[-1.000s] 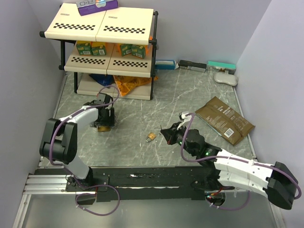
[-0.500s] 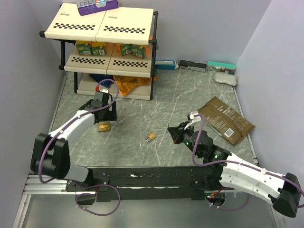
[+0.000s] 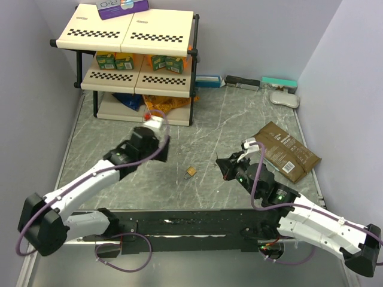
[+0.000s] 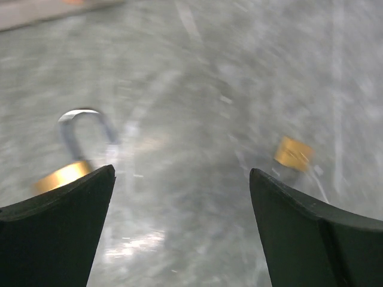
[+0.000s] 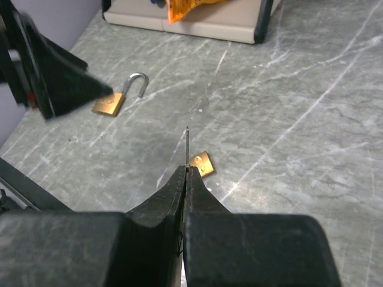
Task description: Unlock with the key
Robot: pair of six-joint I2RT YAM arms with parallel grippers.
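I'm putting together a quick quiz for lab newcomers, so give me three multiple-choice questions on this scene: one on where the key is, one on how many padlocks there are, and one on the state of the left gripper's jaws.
1. Where is the key?
A) pinched in the right gripper
B) stuck in a padlock
C) hanging on a hook

2. How many brass padlocks lie on the table?
A) one
B) two
C) four

3. The jaws of the left gripper are:
A) shut on a padlock
B) shut on the key
C) open and empty

Answers:
1 A, its thin blade sticks out from between the shut jaws.
2 B, the larger padlock and the smaller padlock are the only two.
3 C, the left wrist view shows only table between them.
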